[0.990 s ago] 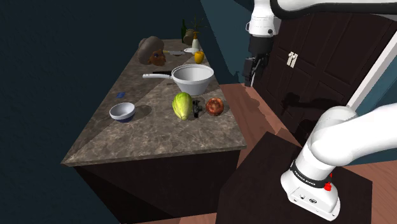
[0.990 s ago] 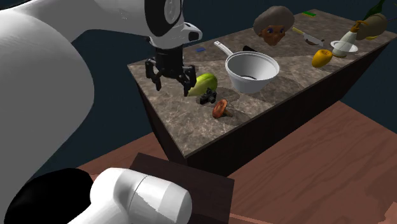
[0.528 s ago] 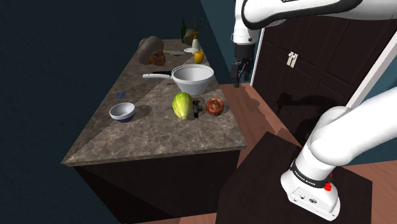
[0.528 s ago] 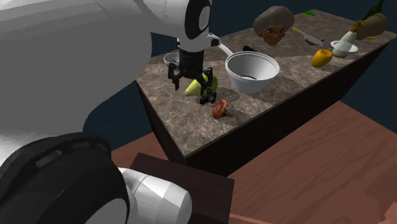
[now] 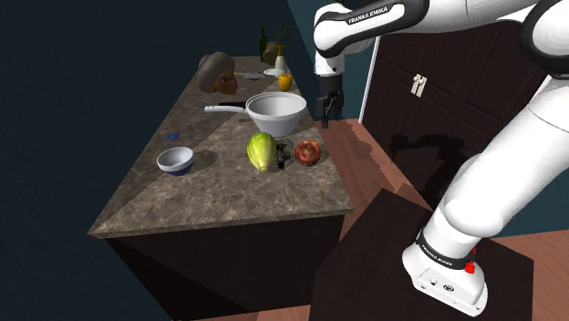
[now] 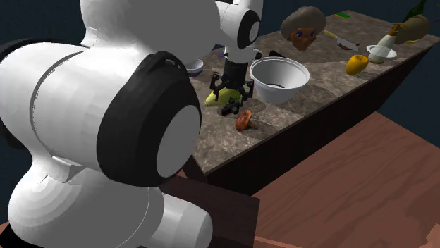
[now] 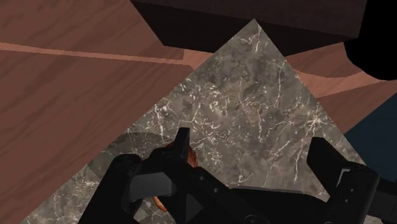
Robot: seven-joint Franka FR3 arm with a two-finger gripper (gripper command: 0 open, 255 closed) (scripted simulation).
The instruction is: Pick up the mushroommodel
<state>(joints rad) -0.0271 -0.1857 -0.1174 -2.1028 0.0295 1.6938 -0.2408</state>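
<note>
- Mushroom model (image 5: 309,153): reddish-brown, lying on the marbled desk (image 5: 228,196), below the hand and a little aside of its line.
- Hand (image 5: 325,111): black, fingers spread, empty, hovering above the desk.
- Handling, judged: light, stiff, with a rounded cap likely to slip. Pinch across the cap's widest part.

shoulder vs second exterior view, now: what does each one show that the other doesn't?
Shoulder view: the dark door with pale handles, and the arm's base with a red button.
Second exterior view: the head figure face-on, and the elbow joint looming up close.
Both: the counter, white pan, mushroom, yellow-green vegetable, small bowl, and the open gripper hanging by the pan.
</note>
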